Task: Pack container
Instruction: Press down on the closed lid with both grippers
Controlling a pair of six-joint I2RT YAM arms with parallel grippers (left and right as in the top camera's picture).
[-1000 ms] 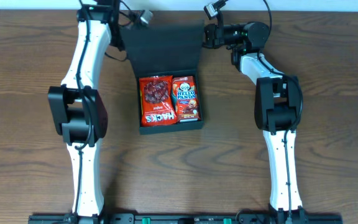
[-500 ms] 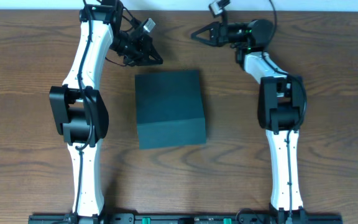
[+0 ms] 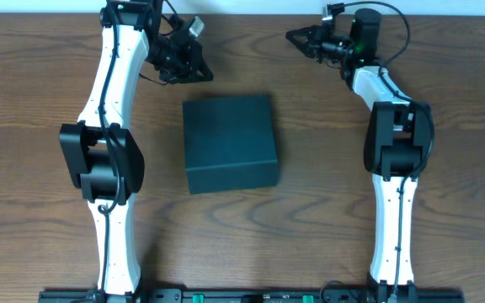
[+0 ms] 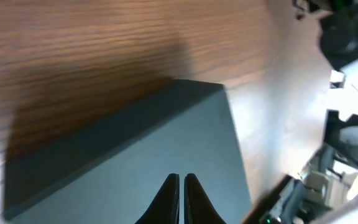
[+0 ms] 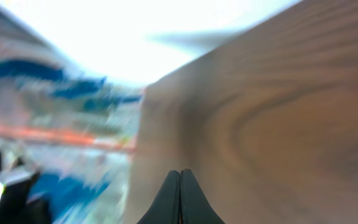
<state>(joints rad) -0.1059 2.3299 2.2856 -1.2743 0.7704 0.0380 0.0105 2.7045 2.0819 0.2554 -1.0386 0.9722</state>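
Note:
The container (image 3: 229, 143) is a dark teal-black square box in the middle of the table, with its lid down flat. No contents show. My left gripper (image 3: 202, 72) hovers just beyond the box's far left corner, shut and empty. In the left wrist view its fingertips (image 4: 181, 180) are together over the box's lid (image 4: 142, 162). My right gripper (image 3: 293, 35) is near the table's far edge, to the right of the box and well clear of it, shut and empty. The right wrist view (image 5: 180, 175) is blurred and shows table wood and a bright background.
The wooden table (image 3: 445, 168) surrounds the box on all sides. Both arms reach in from the front, the left one (image 3: 103, 160) and the right one (image 3: 398, 151). The table's far edge (image 3: 242, 13) runs just behind the grippers.
A second ago the lid stood open over two red snack packets; it is now shut. Both grippers have drawn back from the box, the right one moving right and farther away.

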